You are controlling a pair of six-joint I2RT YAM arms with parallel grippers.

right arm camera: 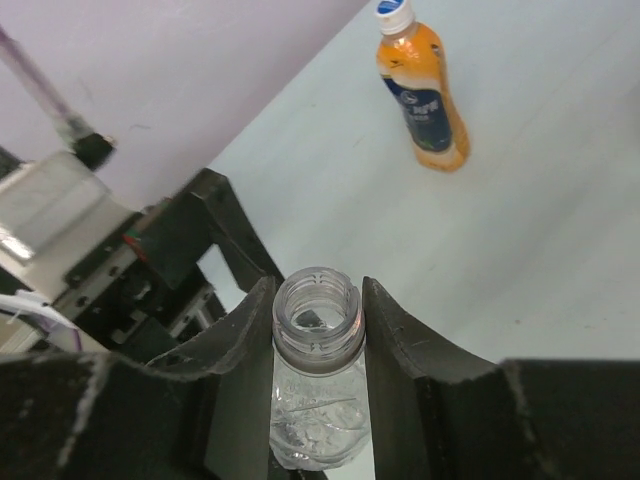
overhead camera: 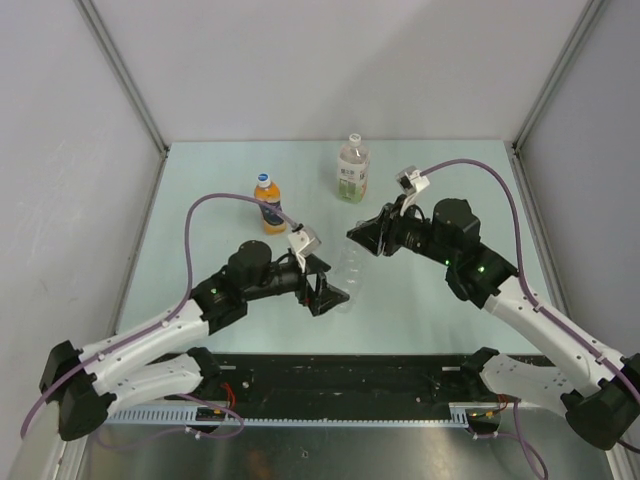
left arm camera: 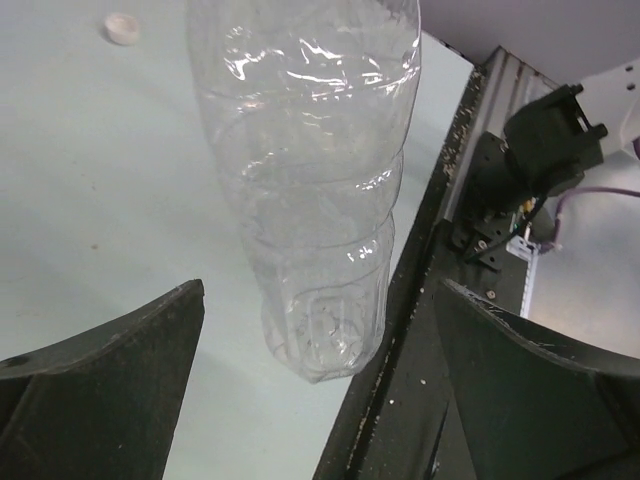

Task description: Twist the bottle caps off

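I'm watching two arms wearing white lower links and black joint housings: the left arm [overhead camera: 150, 335] and the right arm [overhead camera: 540, 320]. A purple cable [overhead camera: 215, 200] is looping off each wrist. A green light [overhead camera: 480, 268] is glowing on the right arm. On the left gripper [left arm camera: 320, 290], the black wedge-shaped fingers [left arm camera: 100, 390] are showing scuffed, dusty edges.

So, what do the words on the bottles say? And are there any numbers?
On the orange bottle, dark blue label: white logo and writing, too blurred to read.
On the green-label bottle: writing too small to read.
On the clear bottle: no label, no words.
No other words or numbers can be read anywhere.
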